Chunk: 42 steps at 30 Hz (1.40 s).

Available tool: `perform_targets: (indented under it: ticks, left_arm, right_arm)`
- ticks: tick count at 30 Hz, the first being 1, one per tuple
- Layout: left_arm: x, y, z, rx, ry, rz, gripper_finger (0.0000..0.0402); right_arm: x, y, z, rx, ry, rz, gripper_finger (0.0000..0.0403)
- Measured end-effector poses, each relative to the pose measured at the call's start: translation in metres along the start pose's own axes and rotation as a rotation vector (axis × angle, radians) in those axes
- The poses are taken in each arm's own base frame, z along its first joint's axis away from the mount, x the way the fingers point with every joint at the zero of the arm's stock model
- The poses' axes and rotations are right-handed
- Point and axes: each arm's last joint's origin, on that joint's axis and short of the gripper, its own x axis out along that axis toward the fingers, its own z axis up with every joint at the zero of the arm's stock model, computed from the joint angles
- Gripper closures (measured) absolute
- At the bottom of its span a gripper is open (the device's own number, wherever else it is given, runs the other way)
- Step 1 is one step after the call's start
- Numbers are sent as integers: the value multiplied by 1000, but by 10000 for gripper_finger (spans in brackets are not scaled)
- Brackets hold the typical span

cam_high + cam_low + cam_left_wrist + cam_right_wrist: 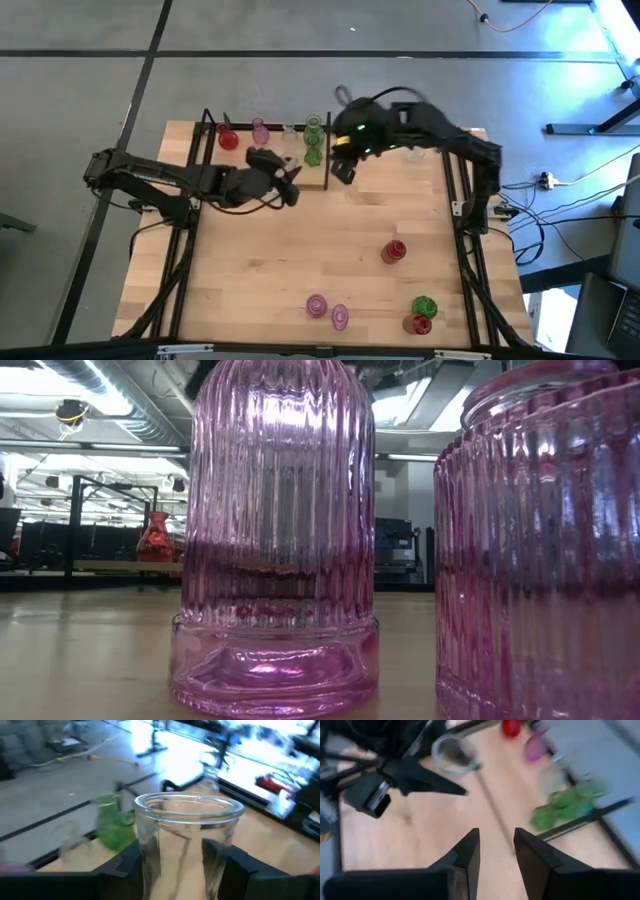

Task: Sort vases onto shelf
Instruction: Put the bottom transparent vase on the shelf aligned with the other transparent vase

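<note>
My left gripper (287, 183) sits at the shelf's (265, 172) near right part, shut on a clear vase (187, 840). On the shelf stand a red vase (228, 139), a pink one (260, 130), a clear one (290, 131) and two green ones (313, 126) (312, 155). My right gripper (496, 851) hovers open and empty just right of the shelf's right rod (328, 150). In the right wrist view it looks at the clear vase's mouth (452, 751) and the green vases (560, 805). My left gripper pinches the clear vase between its two fingers (127, 867), one on each side of the ribbed wall below the rim (165, 850). The fingers reach in roughly level from the table's left. The vase stands upright, mouth up; its base is hidden.
On the table's near part stand two pink vases (316, 305) (340, 318), which fill the low view (275, 560). To their right are a green vase (424, 305) and two red ones (418, 324) (394, 251). Bare wood lies across the table's middle (300, 250).
</note>
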Motion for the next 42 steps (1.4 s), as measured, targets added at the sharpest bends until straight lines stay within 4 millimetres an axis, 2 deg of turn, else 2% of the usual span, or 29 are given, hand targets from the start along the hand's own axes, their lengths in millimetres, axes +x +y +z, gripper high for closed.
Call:
perform_targets:
  ticks: [3,7,11,13,20,27,31,35,42]
  left_arm:
    - [-6,0,-13,-112,-106,1,239]
    - [-13,-5,-53,-217,-230,33,239]
    - [-10,-1,-86,-270,-329,167,239]
    - [-3,1,-103,-233,-335,233,239]
    - [40,7,-129,-240,-346,386,239]
    - [75,18,-143,-227,-325,442,239]
    - [88,24,-139,-161,-308,447,239]
    - [101,34,-125,-104,-297,372,239]
    - [115,53,-120,-50,-278,429,239]
  right_arm:
    - [-22,-3,-2,-11,-40,-24,291]
    - [-52,-7,-5,-29,-102,-24,290]
    - [-75,-10,-11,-54,-129,-19,290]
    - [-83,-11,-14,-72,-121,-3,290]
    - [-99,-14,-27,-140,-53,17,290]
    - [-99,-15,-35,-148,28,53,290]
    - [-100,-14,-38,-149,57,74,290]
    - [-100,-14,-38,-152,58,78,290]
    - [-100,-14,-39,-167,66,77,290]
